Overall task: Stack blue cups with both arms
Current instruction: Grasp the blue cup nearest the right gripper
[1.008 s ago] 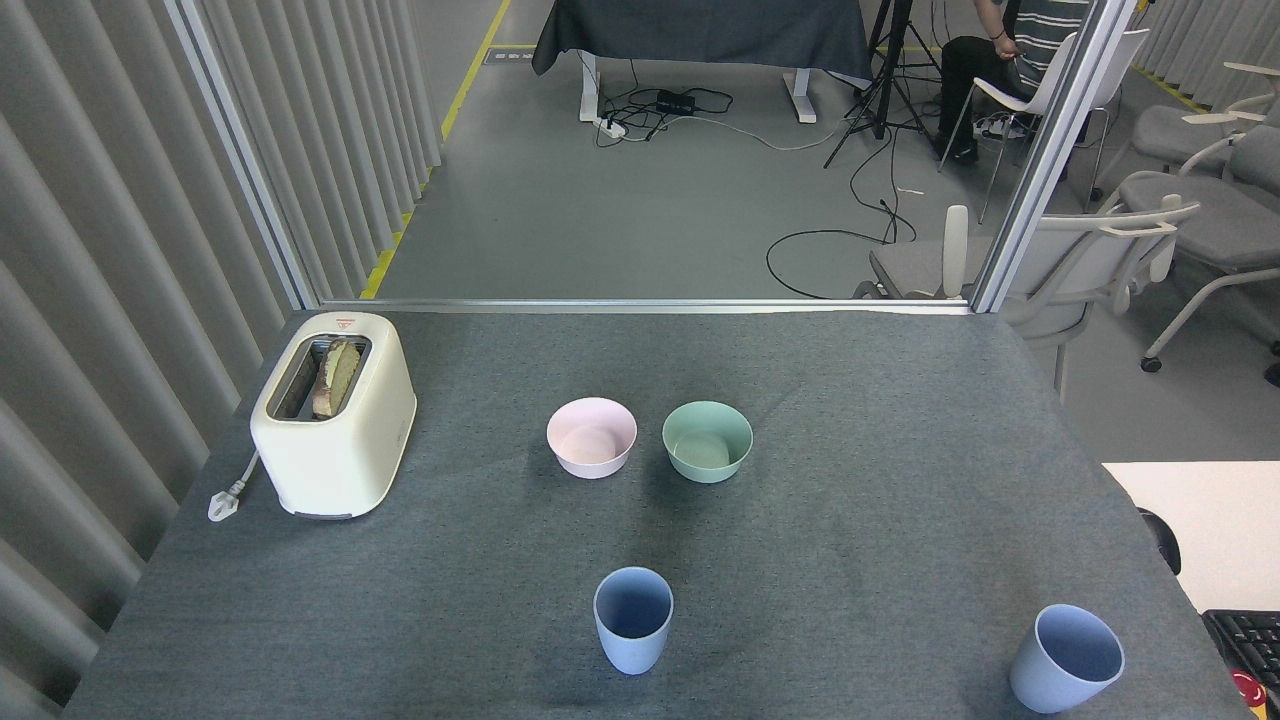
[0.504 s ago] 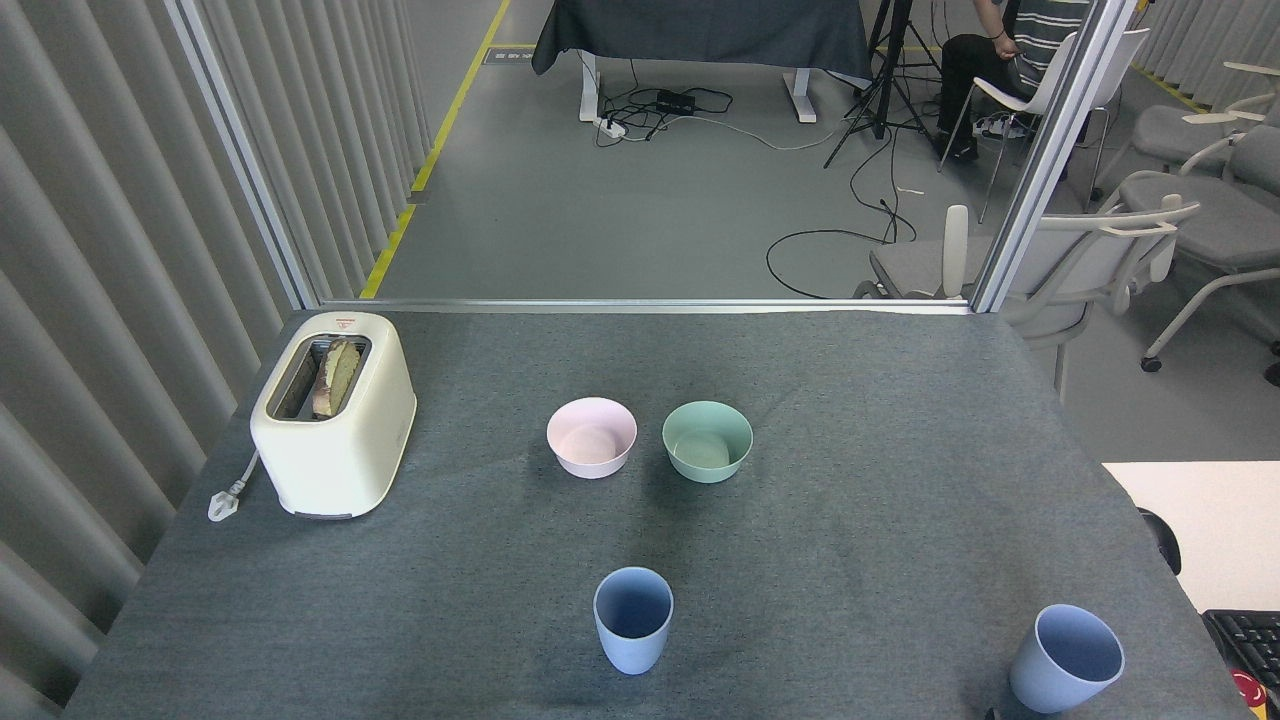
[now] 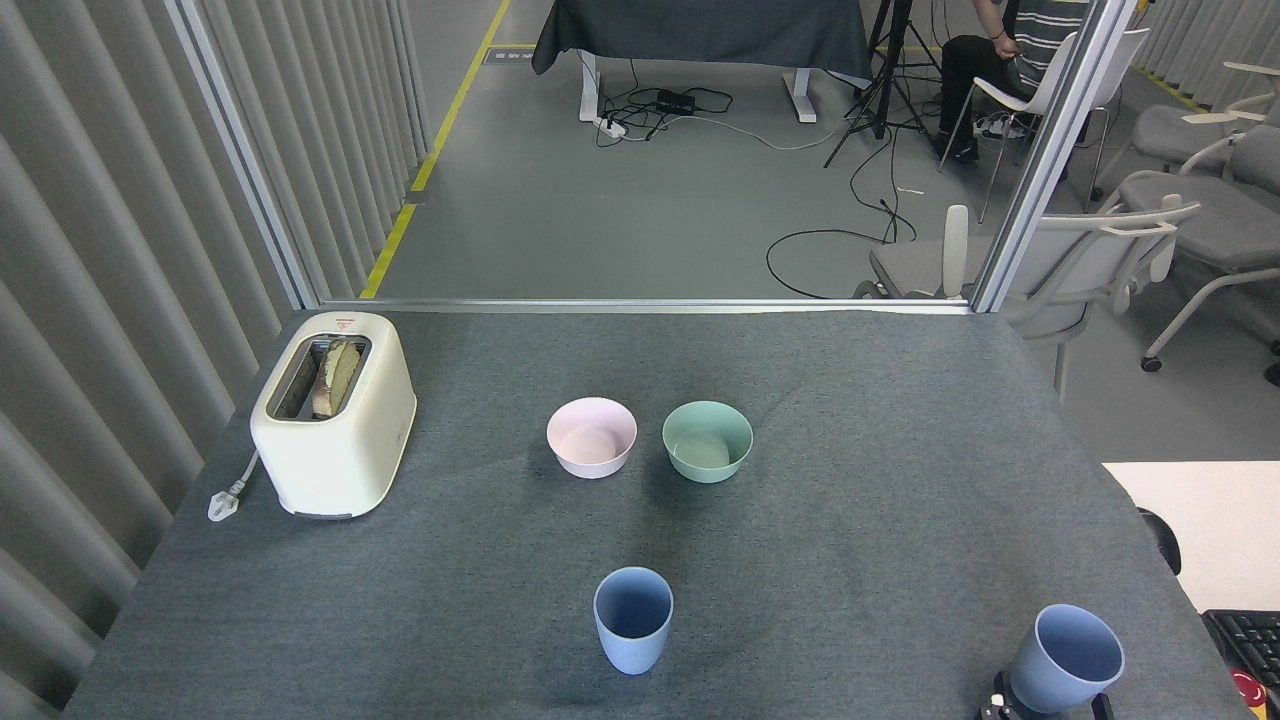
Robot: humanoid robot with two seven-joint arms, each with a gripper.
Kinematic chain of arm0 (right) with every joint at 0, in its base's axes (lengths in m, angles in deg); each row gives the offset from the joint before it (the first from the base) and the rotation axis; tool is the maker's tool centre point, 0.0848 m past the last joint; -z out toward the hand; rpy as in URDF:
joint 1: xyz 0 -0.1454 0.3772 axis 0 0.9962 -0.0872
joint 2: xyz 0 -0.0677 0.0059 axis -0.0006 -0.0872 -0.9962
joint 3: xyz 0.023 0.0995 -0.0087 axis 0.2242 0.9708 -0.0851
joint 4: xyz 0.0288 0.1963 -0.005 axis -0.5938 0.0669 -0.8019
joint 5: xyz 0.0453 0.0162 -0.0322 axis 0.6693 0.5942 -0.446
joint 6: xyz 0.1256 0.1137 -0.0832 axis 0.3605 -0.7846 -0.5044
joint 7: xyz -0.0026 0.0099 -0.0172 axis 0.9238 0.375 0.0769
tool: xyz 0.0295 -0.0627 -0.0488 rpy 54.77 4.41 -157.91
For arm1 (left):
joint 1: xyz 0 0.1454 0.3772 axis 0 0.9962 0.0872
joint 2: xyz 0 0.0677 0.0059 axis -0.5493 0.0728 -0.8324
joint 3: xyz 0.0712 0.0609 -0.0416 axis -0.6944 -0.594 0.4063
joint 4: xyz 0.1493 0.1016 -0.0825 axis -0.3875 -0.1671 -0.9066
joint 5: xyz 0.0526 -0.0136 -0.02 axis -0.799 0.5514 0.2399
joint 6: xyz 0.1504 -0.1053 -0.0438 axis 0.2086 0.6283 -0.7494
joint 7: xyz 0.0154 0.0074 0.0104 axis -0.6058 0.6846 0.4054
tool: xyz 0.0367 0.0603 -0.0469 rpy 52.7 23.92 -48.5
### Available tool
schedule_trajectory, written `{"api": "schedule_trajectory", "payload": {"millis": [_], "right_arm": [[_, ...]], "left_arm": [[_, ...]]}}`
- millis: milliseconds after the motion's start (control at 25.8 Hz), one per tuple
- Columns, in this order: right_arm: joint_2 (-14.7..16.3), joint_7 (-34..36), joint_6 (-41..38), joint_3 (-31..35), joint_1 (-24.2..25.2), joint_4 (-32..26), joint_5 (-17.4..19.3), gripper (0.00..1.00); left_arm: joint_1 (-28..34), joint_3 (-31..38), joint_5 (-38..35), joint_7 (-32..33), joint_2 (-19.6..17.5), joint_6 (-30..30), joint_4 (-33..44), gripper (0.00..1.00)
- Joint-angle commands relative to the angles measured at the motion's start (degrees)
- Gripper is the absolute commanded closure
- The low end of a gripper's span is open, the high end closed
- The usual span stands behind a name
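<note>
Head view: one table, two cups to stack, both standing apart.
Table [image 3: 880,420]: dark grey cloth top, bare between the items.
Middle cup [image 3: 632,620]: pale blue, upright, mouth up, near the front edge at centre; nothing touches it.
Right cup [image 3: 1065,658]: pale blue, upright with its mouth towards the camera, at the front right corner, well apart from the middle cup.
Right gripper [image 3: 1045,708]: only its dark tips show at the bottom edge, one on each side of the right cup's base (a small white and red mark on the left tip); whether they press the cup or merely flank it, I cannot tell.
Left gripper: not in view, so nothing can be said of its opening or hold.
Pink bowl [image 3: 591,437]: behind the middle cup, just beside the green one.
Green bowl [image 3: 707,441]: no part in the task.
Toaster [image 3: 333,412]: cream, far left, bread in the slot, plug lying on the cloth.
Step in hand: by my judgement, the reach for the right cup; stacking not yet done.
Next move calls for: a firm hold low on the right cup, a straight lift, then a carry over the middle cup with the base lined up to the open mouth; the left arm may need to steady the middle cup.
</note>
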Motion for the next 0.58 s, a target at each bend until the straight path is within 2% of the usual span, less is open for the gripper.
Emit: {"api": "schedule_trajectory", "payload": {"millis": [0,233,271,349,388,426,543], "right_arm": [[0.67,-0.91,0.03,-0.05,-1.88,1.19,-0.03,0.00],[1.29,-1.35,0.03,-0.14,-3.99,2.77,-0.38,0.03],[1.29,-1.35,0.03,-0.14,-3.99,2.68,-0.56,0.10],[1.02,-1.26,0.11,-0.23,-3.81,2.60,-0.82,0.32],[0.85,-1.00,0.11,-0.32,-3.81,2.25,-0.91,0.39],[0.67,-0.74,0.11,-0.32,-3.64,1.89,-0.82,0.45],[0.85,-0.21,0.29,-0.23,-3.02,-2.06,-0.73,0.48]], "left_arm": [[-0.02,0.00,0.09,0.01,0.00,-0.10,-0.52,0.00],[-0.02,0.79,0.09,-0.07,0.00,-0.02,-0.52,0.00],[-0.02,0.97,0.09,-0.07,0.09,-0.02,-0.52,0.00],[-0.02,1.06,0.09,-0.07,0.00,-0.02,-0.52,0.00],[-0.02,1.06,0.09,-0.07,0.00,-0.02,-0.52,0.00],[-0.02,1.06,0.09,-0.07,0.00,-0.02,-0.52,0.00],[-0.02,1.06,0.09,-0.07,0.09,-0.02,-0.52,0.00]]}}
